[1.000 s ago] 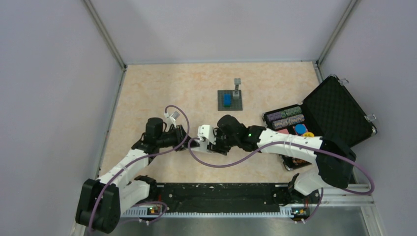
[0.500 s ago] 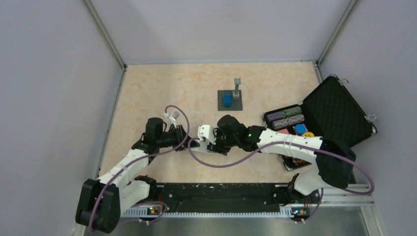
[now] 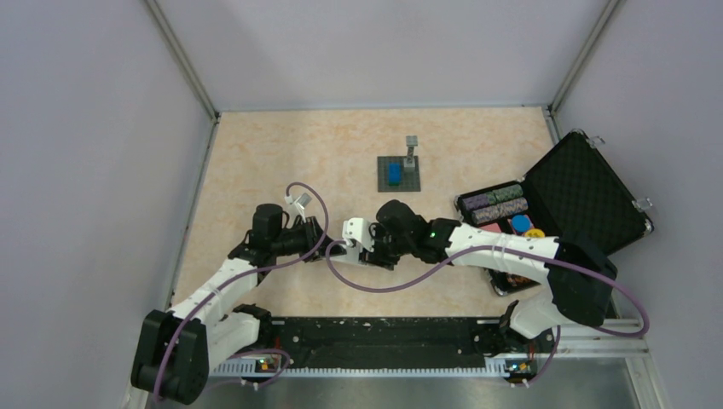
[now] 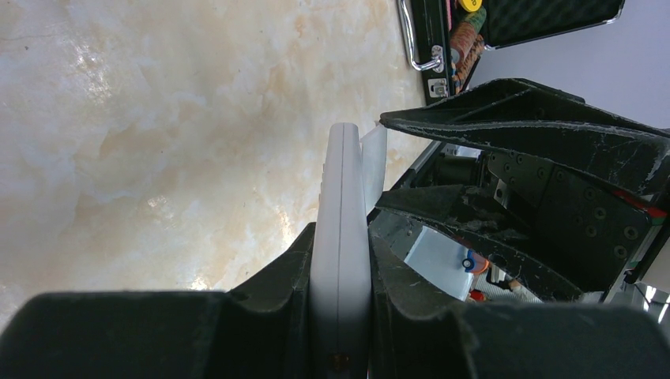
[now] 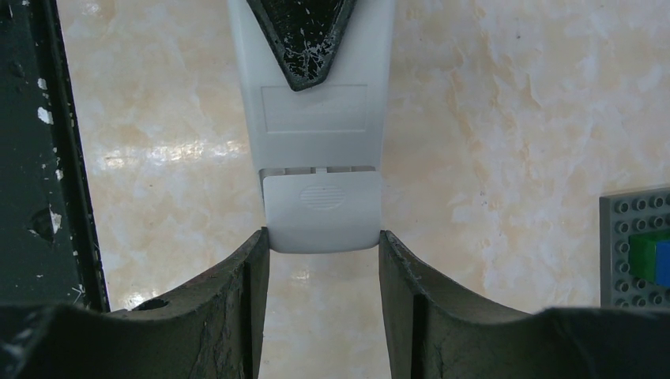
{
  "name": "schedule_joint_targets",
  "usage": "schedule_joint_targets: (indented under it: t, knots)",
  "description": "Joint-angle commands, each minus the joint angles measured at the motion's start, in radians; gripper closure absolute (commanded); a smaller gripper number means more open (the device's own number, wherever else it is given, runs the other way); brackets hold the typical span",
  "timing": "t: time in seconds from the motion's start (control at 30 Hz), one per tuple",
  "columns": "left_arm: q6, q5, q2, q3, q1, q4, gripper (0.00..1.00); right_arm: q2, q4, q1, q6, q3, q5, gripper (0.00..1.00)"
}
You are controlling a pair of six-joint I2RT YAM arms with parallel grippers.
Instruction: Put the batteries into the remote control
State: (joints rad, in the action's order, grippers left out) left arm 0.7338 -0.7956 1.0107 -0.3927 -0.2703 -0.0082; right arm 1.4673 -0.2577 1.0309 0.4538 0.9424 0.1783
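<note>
The white remote control (image 4: 340, 260) is held on edge between the fingers of my left gripper (image 4: 341, 229), which is shut on it above the table. In the right wrist view its plain white back (image 5: 316, 118) faces the camera, with a left finger (image 5: 304, 31) pressed on it. The battery cover (image 5: 320, 209) at the near end sits slightly slid out, with a thin gap above it. My right gripper (image 5: 322, 237) has its fingertips against both sides of that cover. Both grippers meet at mid-table (image 3: 334, 247). No batteries are in view.
A grey square plate with a blue block (image 3: 399, 173) lies beyond the grippers and shows at the right edge of the right wrist view (image 5: 636, 253). An open black case (image 3: 580, 192) with poker chips (image 3: 499, 204) stands at the right.
</note>
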Motion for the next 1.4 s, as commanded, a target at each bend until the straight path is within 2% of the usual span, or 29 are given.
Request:
schedule_joint_targets:
  t: [0.0, 0.87, 1.37]
  knots:
    - [-0.002, -0.02, -0.01, -0.034, -0.005, 0.04, 1.0, -0.013, 0.009, 0.014, 0.011, -0.013, 0.015, 0.67]
    - [0.049, -0.097, 0.002, -0.021, -0.006, 0.11, 1.0, 0.025, 0.079, 0.015, -0.01, 0.021, -0.001, 0.68]
    - [0.03, -0.089, 0.0, -0.03, -0.007, 0.105, 1.0, 0.027, 0.078, 0.015, -0.018, 0.052, 0.007, 0.68]
